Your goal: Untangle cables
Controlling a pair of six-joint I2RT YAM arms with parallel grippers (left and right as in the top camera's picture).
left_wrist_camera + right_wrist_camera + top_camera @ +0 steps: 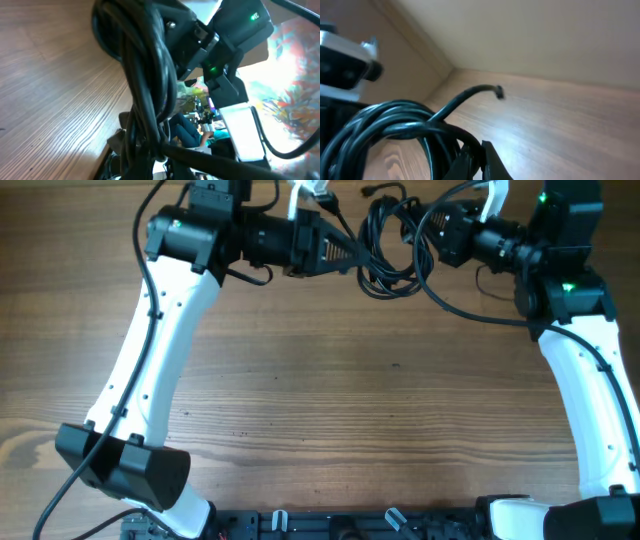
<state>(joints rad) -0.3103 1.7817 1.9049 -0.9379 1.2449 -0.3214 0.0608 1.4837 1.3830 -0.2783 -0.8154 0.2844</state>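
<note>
The cables (385,248) form a knotted bundle of thin black loops at the far middle of the table, between the two grippers. My left gripper (352,252) is shut on the bundle's left side. In the left wrist view the cables (147,85) run down into its jaws (150,155). My right gripper (425,235) is shut on the bundle's right side. In the right wrist view its fingers (481,152) pinch a strand of the cables (405,122). One plug end (499,92) sticks out free above the wood.
Both white arms (150,350) (590,390) reach from the near corners to the far edge. A thicker black wire (455,305) loops out from the right arm over the table. The right arm's head (235,30) sits close behind the bundle. The wooden tabletop (350,400) stretches toward me.
</note>
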